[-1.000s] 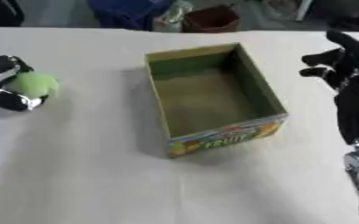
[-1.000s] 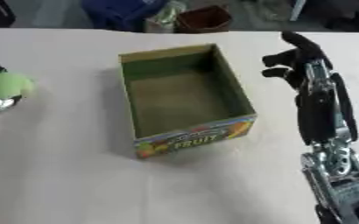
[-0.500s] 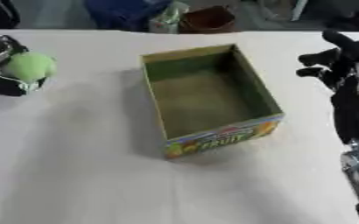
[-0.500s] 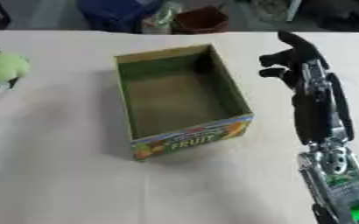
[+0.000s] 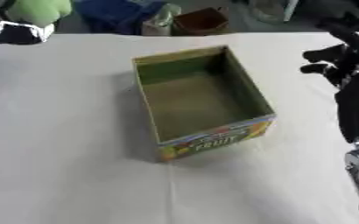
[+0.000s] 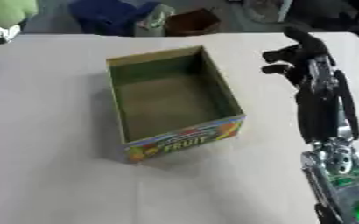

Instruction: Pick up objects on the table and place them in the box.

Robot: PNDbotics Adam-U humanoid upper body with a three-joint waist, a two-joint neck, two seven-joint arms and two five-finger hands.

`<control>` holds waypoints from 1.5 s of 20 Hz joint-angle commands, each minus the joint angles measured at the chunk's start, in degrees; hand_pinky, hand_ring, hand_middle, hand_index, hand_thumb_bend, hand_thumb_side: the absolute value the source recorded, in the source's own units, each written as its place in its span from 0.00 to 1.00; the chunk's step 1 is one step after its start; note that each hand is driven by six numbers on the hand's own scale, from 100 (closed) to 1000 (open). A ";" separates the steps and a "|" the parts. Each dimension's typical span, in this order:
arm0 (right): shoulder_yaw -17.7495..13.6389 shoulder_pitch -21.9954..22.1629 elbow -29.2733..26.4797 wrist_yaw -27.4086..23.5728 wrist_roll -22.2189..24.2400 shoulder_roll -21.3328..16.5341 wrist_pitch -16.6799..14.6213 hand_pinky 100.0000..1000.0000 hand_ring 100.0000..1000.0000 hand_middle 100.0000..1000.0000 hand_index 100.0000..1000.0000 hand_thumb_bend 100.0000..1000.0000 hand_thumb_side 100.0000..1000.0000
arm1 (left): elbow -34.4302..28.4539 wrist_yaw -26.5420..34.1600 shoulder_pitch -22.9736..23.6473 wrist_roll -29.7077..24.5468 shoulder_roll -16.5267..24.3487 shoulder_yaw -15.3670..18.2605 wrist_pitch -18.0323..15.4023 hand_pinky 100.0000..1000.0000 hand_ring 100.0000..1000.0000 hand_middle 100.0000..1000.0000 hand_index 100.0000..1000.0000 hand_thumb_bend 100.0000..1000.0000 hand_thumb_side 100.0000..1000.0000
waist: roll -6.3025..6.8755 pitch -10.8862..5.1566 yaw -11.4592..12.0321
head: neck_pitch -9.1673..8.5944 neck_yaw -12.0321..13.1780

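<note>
An empty cardboard fruit box (image 5: 202, 103) with a green inside stands in the middle of the white table. At the top left corner my left hand (image 5: 15, 31) is shut on a light green round object (image 5: 38, 10), lifted high above the table's far left. My right hand (image 6: 301, 59) hovers open to the right of the box, fingers relaxed and pointing left, holding nothing.
Beyond the table's far edge sit a blue bag (image 5: 117, 14), a pale bottle-like thing (image 5: 160, 19) and a brown container (image 5: 202, 21). The white table (image 5: 68, 166) stretches bare in front and left of the box.
My left hand has risen with the green object from table level at the left to the top left corner. The right hand has hardly moved.
</note>
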 commanded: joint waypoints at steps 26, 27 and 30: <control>3.85 -6.61 -1.16 -6.97 3.28 3.97 -1.77 0.60 0.68 0.49 0.85 0.00 1.00 | 9.28 2.02 0.00 6.32 -14.01 -3.15 -17.37 0.21 0.34 0.24 0.41 0.00 0.26 | -1.13 -1.43 -6.47 | 0.96 7.36; 4.01 -6.77 -1.16 -7.16 3.47 4.07 -1.80 0.60 0.68 0.49 0.85 0.00 1.00 | 9.89 1.40 -0.18 6.35 -14.25 -3.26 -18.20 0.22 0.34 0.24 0.42 0.00 0.26 | -1.11 -1.39 -6.52 | 0.98 7.44; 4.37 -6.93 -1.16 -7.51 3.92 4.22 -1.74 0.61 0.68 0.49 0.85 0.00 1.00 | 11.89 -2.56 -1.22 7.01 -14.49 -3.74 -21.01 0.24 0.37 0.28 0.44 0.00 0.24 | -1.01 -1.34 -6.69 | 1.23 7.68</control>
